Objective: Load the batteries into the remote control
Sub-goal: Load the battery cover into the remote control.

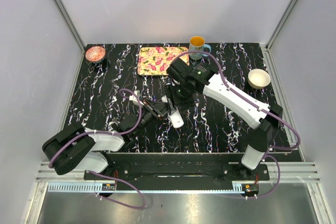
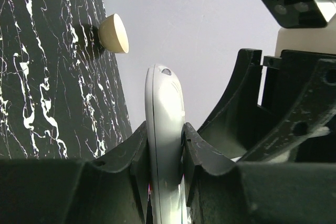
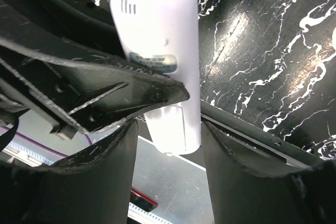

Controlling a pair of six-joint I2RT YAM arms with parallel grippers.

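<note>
Black marbled tabletop [image 1: 94,93] lies under your left gripper [image 2: 167,148], clamped on the remote control [image 2: 165,103]; your right gripper [image 3: 168,140] straddles its end, jaws apart.

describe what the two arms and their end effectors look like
Both arms pair rounded black joints with glossy white link covers. The left arm and right arm each carry a looping purple cable. A small green light glows on the right wrist. The left end effector and right end effector are matte black plastic with chunky angular fingers, scuffed with pale scratches.
</note>
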